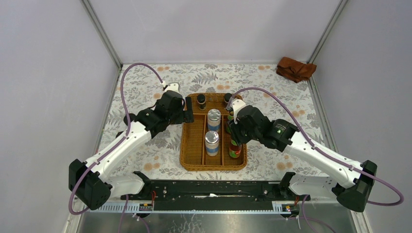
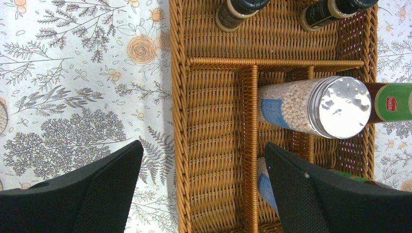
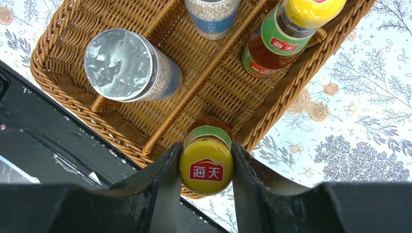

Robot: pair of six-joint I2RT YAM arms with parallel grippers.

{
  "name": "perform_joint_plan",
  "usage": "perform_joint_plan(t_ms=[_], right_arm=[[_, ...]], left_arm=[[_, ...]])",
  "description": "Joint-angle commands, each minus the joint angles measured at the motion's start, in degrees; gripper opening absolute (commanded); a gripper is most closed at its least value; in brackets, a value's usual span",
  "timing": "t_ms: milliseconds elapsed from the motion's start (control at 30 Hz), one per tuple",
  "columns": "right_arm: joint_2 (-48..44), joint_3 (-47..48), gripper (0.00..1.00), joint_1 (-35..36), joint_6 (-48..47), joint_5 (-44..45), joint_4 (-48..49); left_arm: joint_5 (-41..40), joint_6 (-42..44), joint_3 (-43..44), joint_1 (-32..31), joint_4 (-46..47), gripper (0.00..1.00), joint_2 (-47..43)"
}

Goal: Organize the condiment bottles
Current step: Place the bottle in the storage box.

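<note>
Wicker tray: golden-brown
Tablecloth: white, grey leaves, orange flowers
Sauce bottle: yellow cap, red logo
Shaker: silver lid

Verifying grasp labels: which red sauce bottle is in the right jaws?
The near sauce bottle, by the tray's front rim: the right jaws clamp its yellow cap. The other bottle stands free, farther back.

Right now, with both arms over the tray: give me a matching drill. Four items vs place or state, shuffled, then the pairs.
Items:
1. left tool
2. right tool
3. silver-lidded shakers
4. rust-brown cloth

Place or state:
A. far right corner of the table
B. open, holding nothing
C. middle lane of the wicker tray
D. shut on a yellow-capped sauce bottle

Pairs: 1-B, 2-D, 3-C, 4-A
</note>
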Motion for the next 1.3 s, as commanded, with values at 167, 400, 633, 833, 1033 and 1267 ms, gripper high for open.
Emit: perform_joint_plan(t_ms=[167, 400, 633, 833, 1033, 1267], right_arm=[[-1.6, 0.1, 0.00, 0.6, -0.4, 2.1, 7.3], [-0.7, -0.2, 0.00, 0.7, -0.9, 2.5, 8.7], [0.4, -0.1, 0.00, 0.7, -1.6, 2.3, 9.6], [0.9, -0.3, 0.00, 0.6, -2.0, 2.2, 10.3], [1.4, -0.1, 0.00, 0.6, -2.6, 2.8, 11.0], [1.8, -0.3, 0.00, 0.6, -2.9, 3.5, 11.3]], left_arm=[[-0.8, 0.8, -0.7, 0.5, 1.3, 0.98, -1.3], [-1.0, 0.9, -1.2, 0.4, 1.4, 0.98, -1.4], [-1.0, 1.2, -1.0, 0.4, 1.3, 0.98, -1.0], [-1.1, 1.4, -1.1, 0.5, 1.5, 0.98, -0.7], [-1.3, 1.7, -1.0, 0.6, 1.4, 0.98, -0.4], [-1.2, 1.9, -1.0, 0.7, 1.4, 0.98, -0.1]])
